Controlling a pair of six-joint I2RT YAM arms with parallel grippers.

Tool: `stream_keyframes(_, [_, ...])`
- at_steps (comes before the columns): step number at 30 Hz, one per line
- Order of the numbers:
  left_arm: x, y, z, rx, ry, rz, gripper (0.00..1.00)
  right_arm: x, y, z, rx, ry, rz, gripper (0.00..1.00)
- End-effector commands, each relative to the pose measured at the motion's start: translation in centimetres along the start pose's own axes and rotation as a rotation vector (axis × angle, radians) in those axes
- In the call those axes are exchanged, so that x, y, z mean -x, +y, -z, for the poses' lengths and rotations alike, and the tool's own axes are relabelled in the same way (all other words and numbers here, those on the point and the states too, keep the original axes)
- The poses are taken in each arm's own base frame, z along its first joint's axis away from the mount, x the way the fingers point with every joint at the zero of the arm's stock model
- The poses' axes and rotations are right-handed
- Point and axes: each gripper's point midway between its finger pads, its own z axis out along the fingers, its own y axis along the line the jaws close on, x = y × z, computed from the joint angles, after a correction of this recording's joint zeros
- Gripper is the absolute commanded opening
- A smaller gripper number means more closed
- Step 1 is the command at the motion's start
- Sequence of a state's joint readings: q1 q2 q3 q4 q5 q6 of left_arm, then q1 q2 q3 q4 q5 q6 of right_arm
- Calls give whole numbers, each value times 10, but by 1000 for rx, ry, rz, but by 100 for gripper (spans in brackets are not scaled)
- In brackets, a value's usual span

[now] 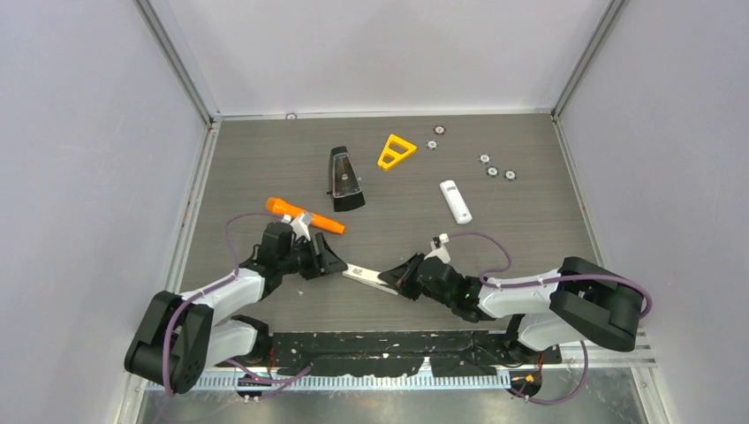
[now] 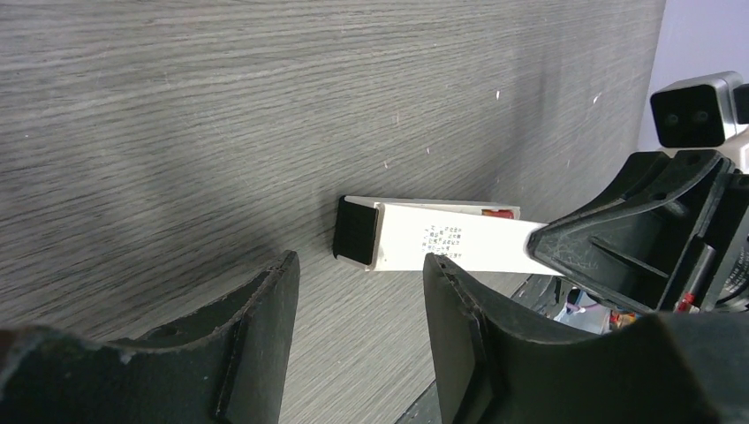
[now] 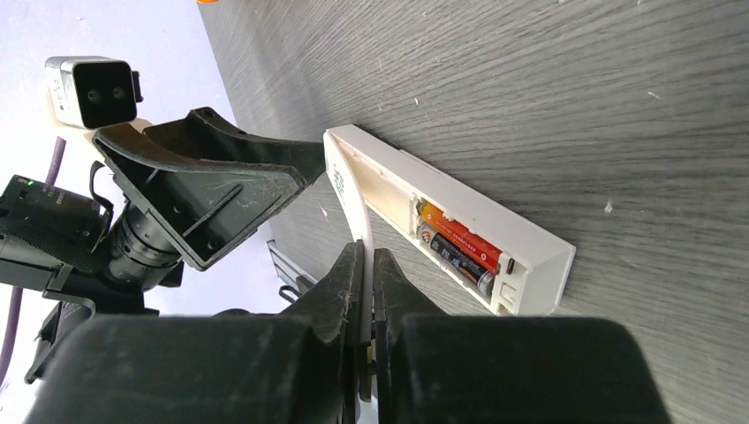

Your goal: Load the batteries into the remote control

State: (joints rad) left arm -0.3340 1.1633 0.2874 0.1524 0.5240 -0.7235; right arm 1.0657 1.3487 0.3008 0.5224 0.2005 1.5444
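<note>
Batteries (image 3: 455, 247) sit in the remote (image 3: 530, 240). My right end effector (image 3: 366, 258) pinches its cover (image 3: 347, 190), and my left end effector (image 2: 362, 269) is apart. Next, I reckon, press the cover shut.

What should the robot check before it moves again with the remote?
1. Both batteries in the remote: ok, side by side.
2. The right tool shut on the white lid: ok.
3. The white lid over the batteries: not ok, compartment open.
4. The left tool open by the remote's end: ok.
5. Which way the batteries face: cannot tell.
</note>
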Motion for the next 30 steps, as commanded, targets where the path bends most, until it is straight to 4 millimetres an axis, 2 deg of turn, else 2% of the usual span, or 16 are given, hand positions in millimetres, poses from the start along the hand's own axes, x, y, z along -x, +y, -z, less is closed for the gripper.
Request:
stream_keyframes(1, [10, -8, -2, -22, -21, -51, 54, 12, -39, 5, -155, -63, 123, 5])
stream_keyframes(14, [8, -10, -5, -24, -6, -62, 54, 5, -47, 8, -204, -26, 135, 5])
stream_keyframes(22, [4, -8, -8, -17, 13, -94, 54, -1, -62, 6, -302, -5, 122, 6])
stream_keyframes(30, [3, -7, -9, -8, 16, -114, 56, 1, -72, 12, -343, -27, 106, 5])
